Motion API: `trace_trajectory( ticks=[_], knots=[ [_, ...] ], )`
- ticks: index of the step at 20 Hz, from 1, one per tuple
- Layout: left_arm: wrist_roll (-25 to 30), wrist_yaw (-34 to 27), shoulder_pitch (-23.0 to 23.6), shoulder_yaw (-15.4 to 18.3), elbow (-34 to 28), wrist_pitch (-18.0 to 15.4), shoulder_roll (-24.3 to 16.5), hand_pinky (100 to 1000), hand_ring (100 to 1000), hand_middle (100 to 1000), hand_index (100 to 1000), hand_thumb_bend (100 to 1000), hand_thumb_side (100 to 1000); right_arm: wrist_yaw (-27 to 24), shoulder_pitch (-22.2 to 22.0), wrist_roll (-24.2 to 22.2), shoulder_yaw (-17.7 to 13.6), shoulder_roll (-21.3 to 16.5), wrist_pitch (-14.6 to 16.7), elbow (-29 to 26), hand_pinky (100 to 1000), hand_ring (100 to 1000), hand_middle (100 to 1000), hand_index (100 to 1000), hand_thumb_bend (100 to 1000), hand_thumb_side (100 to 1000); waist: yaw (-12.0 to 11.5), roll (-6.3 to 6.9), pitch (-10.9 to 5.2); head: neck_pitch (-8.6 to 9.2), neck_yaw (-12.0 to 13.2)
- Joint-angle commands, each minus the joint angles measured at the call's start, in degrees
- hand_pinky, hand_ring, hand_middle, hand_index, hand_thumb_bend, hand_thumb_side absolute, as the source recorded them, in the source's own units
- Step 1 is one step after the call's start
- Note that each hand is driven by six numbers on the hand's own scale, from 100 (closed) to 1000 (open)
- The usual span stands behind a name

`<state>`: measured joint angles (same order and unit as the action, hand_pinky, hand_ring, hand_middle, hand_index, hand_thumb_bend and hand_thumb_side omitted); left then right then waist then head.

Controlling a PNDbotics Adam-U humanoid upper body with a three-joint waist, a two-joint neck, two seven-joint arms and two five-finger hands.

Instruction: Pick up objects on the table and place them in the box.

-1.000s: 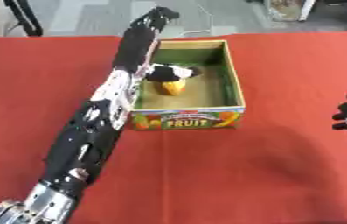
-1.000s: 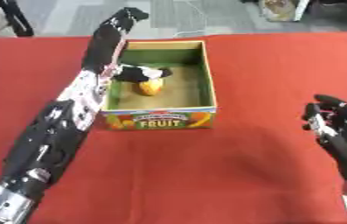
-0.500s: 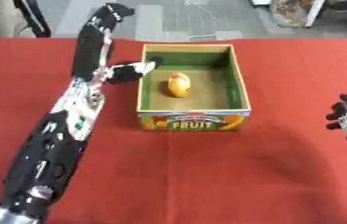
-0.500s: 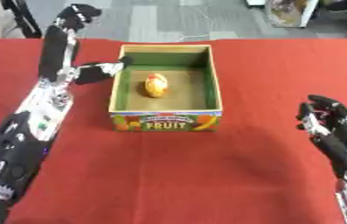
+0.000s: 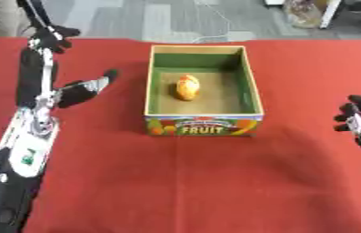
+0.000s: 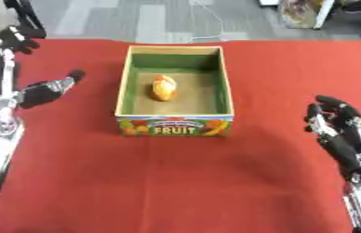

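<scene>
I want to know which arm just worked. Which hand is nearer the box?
The left hand, beside the box; the right hand rests farther off.

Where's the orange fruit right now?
The orange fruit lies on the floor of the box, slightly left of its middle, in the centre of both eye views. Neither robot hand touches it.
</scene>
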<state>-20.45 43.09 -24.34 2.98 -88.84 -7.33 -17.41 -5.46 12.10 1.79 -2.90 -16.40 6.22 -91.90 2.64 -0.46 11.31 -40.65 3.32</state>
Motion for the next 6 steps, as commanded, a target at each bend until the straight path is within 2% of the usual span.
trace_trajectory(
  ticks=[1,6],
  knots=[
    [2.9,-3.1,2.5,3.1,-4.8,2.7,-0.5,520,546,591,716,701,433,0.1,0.6,0.2,-0.5,-1.4,0.1,-0.8,557,619,617,790,253,406,-0.1,-0.08,-0.64,0.6,-0.3],
    [7.5,-7.6,9.5,5.0,-11.8,6.9,1.4,511,528,570,707,691,441,0.1,0.5,0.0,-0.3,-1.3,0.1,-0.8,557,619,617,790,259,404,-0.4,-0.36,-0.62,0.31,-0.4]
  ],
)
